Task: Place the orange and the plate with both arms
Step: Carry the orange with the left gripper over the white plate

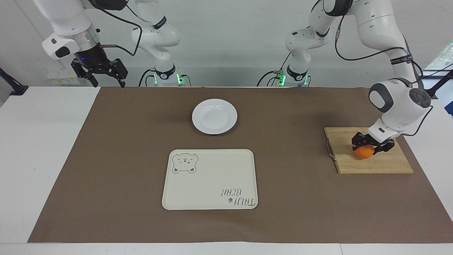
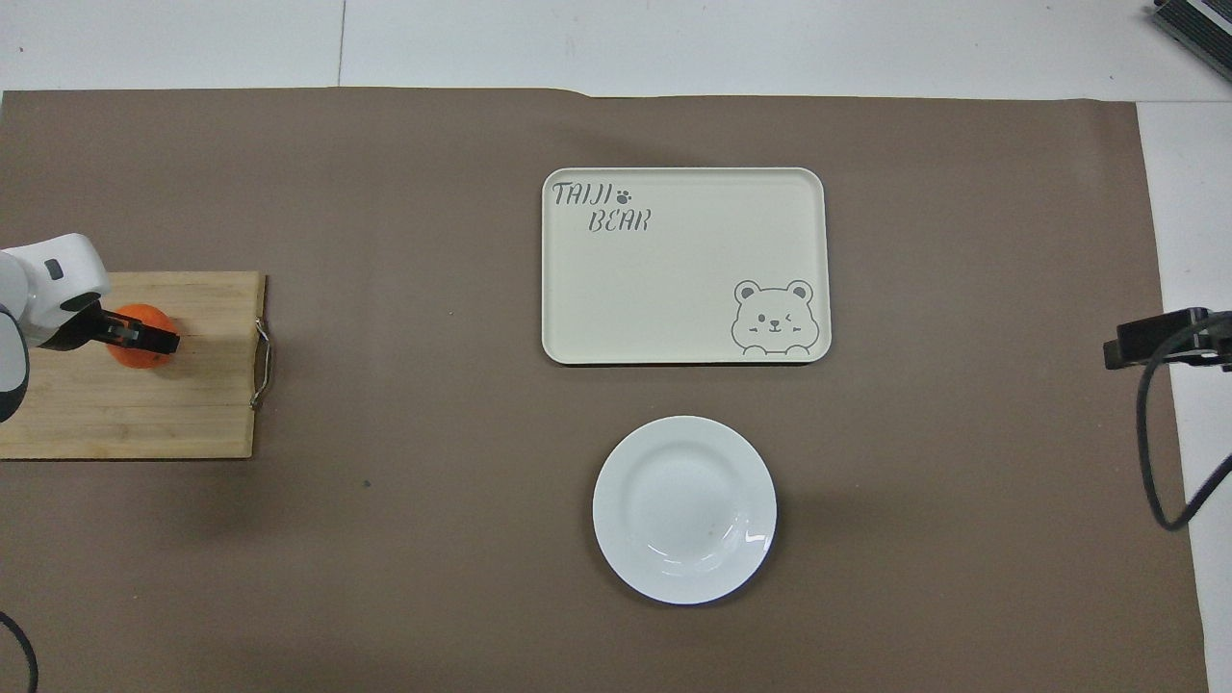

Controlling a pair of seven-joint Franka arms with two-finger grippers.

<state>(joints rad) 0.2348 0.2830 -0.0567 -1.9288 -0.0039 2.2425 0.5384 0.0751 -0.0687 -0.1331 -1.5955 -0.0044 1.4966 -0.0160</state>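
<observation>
Clamped jaws of the left gripper (image 1: 369, 148) pinched the orange (image 1: 364, 152) on the wooden board (image 1: 385, 164) at the left arm's end, while the cream tray (image 1: 212, 184) lay centrally, the plate (image 1: 214, 116) nearer the robots, and the right gripper (image 1: 102, 72) waited with jaws spread.

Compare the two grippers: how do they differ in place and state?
The left gripper is down on the cutting board, shut on the orange; the right gripper hangs high over the table's side edge, open and empty. Both are black and two-fingered.
</observation>
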